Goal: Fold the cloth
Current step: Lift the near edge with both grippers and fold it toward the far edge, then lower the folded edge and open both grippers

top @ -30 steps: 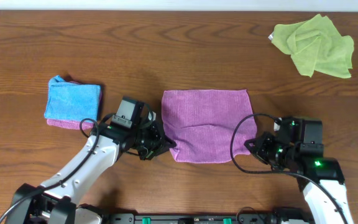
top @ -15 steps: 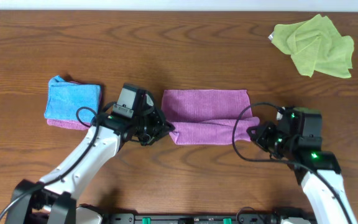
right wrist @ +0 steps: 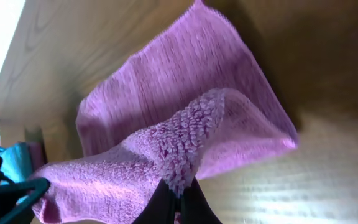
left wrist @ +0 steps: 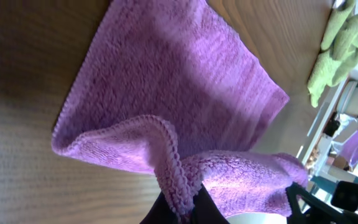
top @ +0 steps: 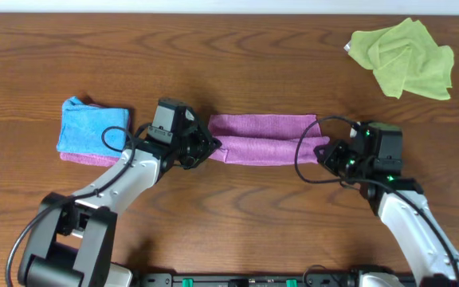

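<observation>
Your fuzzy purple cloth (top: 265,137) at the middle of the wooden table (top: 213,64), a narrow doubled strip, your left gripper (top: 216,150) clamped on its scalloped left corner, your right gripper (top: 323,151) pinching the nubby right corner

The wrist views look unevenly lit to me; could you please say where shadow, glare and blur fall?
Left wrist: the purple cloth shows crisp weave, the table at top left lies in deep shadow, the far-right background is washed out. Right wrist: the top-left corner is blown white, the cloth's near fold looks slightly soft. Overhead: even light, only faint shadows.
</observation>
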